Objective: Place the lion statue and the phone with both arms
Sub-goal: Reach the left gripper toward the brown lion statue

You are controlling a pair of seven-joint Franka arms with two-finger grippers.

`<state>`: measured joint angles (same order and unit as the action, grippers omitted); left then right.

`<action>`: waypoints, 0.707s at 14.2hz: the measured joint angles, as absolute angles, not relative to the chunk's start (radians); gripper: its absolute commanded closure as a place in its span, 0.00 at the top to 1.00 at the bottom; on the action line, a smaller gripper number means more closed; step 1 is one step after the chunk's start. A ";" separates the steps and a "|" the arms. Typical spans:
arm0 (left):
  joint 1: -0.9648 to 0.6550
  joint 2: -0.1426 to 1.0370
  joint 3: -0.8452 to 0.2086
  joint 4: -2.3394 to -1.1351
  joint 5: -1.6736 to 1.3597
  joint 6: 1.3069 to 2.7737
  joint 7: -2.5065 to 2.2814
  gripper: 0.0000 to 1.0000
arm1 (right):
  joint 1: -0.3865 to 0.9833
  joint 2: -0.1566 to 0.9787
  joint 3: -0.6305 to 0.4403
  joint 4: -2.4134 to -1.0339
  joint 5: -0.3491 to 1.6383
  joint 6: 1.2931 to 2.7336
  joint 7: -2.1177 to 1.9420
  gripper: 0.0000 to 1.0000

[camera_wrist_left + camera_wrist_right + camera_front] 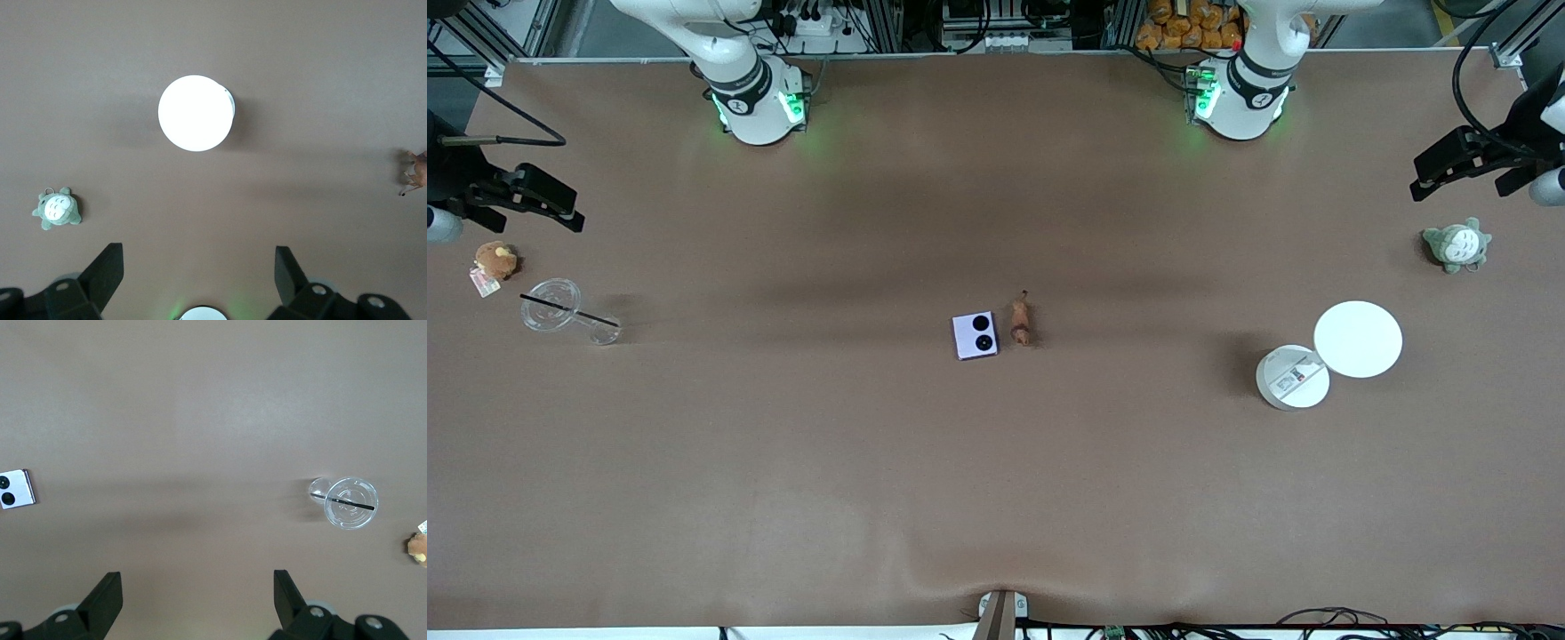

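Observation:
The pale-lavender phone lies flat in the middle of the table, its two black circles facing up. Right beside it, toward the left arm's end, lies the small brown-orange lion statue. My left gripper hangs open and empty over the left arm's end of the table; its wrist view catches the lion statue at the edge, well away from the left gripper. My right gripper hangs open and empty over the right arm's end. The phone shows at the rim of the right wrist view, apart from the right gripper.
Two white round discs and a grey-green plush sit toward the left arm's end. A brown plush with a tag and a clear cup with a black straw sit toward the right arm's end.

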<state>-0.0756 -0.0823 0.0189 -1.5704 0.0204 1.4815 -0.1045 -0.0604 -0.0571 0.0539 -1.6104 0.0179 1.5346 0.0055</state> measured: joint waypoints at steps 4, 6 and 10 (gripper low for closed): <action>-0.071 -0.076 0.022 -1.557 0.020 1.484 -0.105 1.00 | -0.060 -0.057 0.054 -1.610 0.018 1.535 0.006 1.00; -0.074 -0.049 0.021 -1.533 0.020 1.486 -0.105 1.00 | -0.060 -0.057 0.054 -1.611 0.018 1.534 0.006 1.00; -0.110 0.070 -0.007 -1.519 0.012 1.510 -0.125 1.00 | -0.060 -0.057 0.054 -1.611 0.018 1.534 0.006 1.00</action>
<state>-0.1097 0.0703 -0.0068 -1.5188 0.0122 1.5097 -0.1254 -0.0604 -0.0570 0.0541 -1.6114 0.0180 1.5343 0.0056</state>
